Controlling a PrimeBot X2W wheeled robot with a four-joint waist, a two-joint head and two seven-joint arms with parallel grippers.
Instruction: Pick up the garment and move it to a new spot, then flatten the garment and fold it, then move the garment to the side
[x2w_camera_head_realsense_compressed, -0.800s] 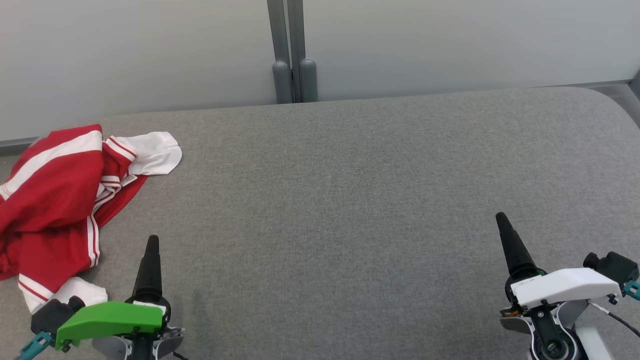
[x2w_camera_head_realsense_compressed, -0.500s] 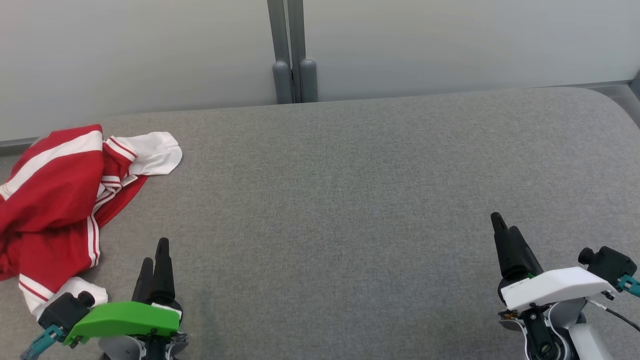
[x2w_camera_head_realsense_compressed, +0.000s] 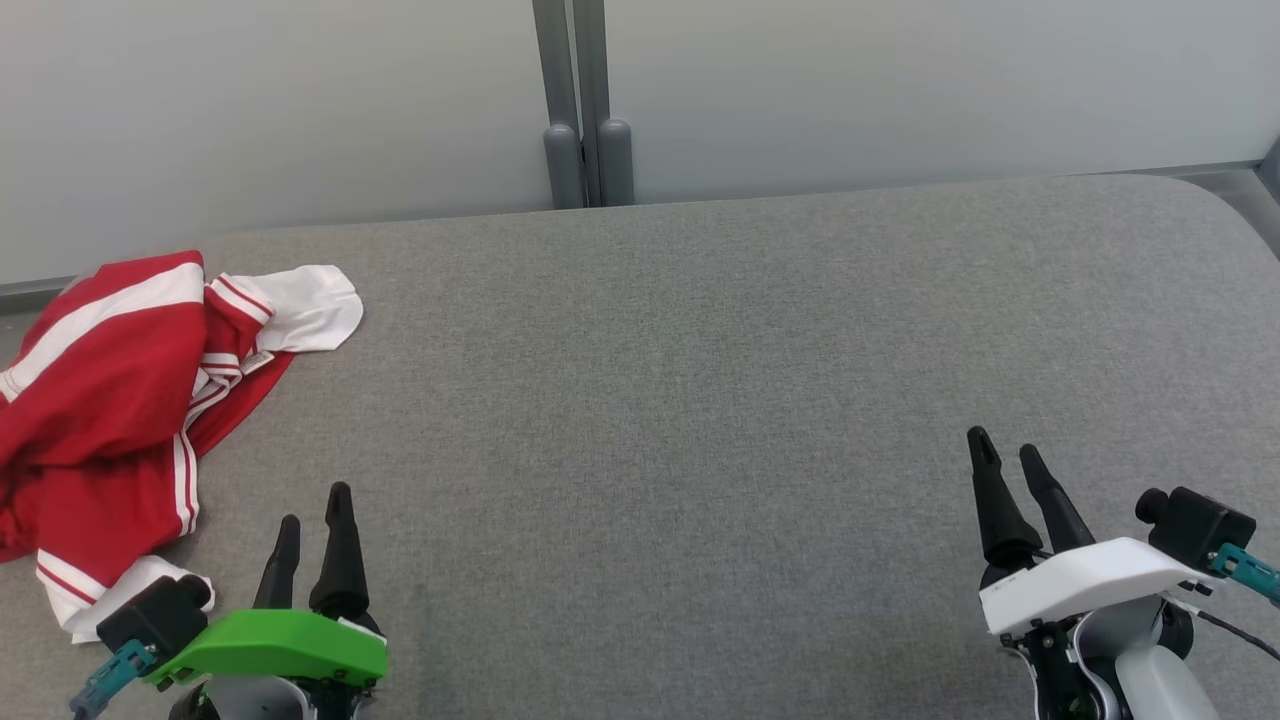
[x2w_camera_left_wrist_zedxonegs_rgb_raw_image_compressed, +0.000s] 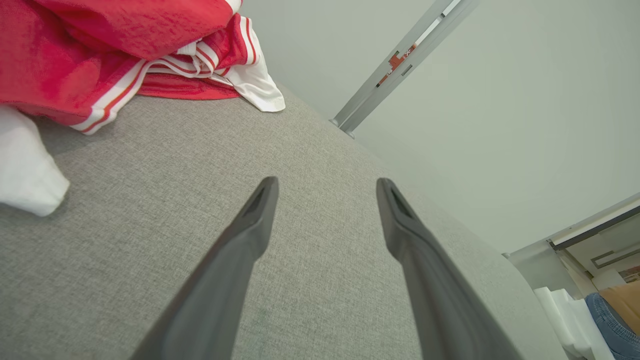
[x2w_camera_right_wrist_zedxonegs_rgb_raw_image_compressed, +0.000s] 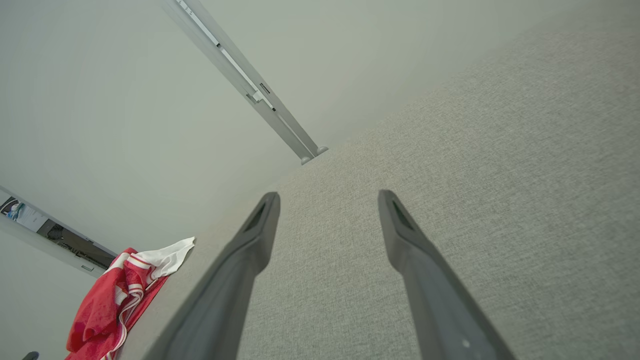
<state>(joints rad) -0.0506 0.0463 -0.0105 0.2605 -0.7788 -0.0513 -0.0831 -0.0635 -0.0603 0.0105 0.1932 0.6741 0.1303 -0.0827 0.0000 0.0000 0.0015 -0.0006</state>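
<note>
The garment (x2w_camera_head_realsense_compressed: 110, 400) is a red jacket with white stripes and white cuffs, crumpled at the far left of the grey table (x2w_camera_head_realsense_compressed: 700, 380). It also lies at the upper left in the left wrist view (x2w_camera_left_wrist_zedxonegs_rgb_raw_image_compressed: 100, 55) and far off at the lower left in the right wrist view (x2w_camera_right_wrist_zedxonegs_rgb_raw_image_compressed: 115, 300). My left gripper (x2w_camera_head_realsense_compressed: 315, 505) stands open at the lower left, just right of the garment's near white cuff (x2w_camera_head_realsense_compressed: 130, 585), touching nothing. My right gripper (x2w_camera_head_realsense_compressed: 1005, 447) stands open at the lower right, far from the garment, with nothing between its fingers.
A pale wall with a grey vertical post (x2w_camera_head_realsense_compressed: 580, 100) runs behind the table. The table's rounded right corner (x2w_camera_head_realsense_compressed: 1220, 200) lies at the far right. Stacked white foam and blue fabric (x2w_camera_left_wrist_zedxonegs_rgb_raw_image_compressed: 600, 310) sit beyond the table's edge in the left wrist view.
Both grippers have turned while staying open. Each arm has also drawn back a little toward the bottom edge, the left one shifting slightly right.
</note>
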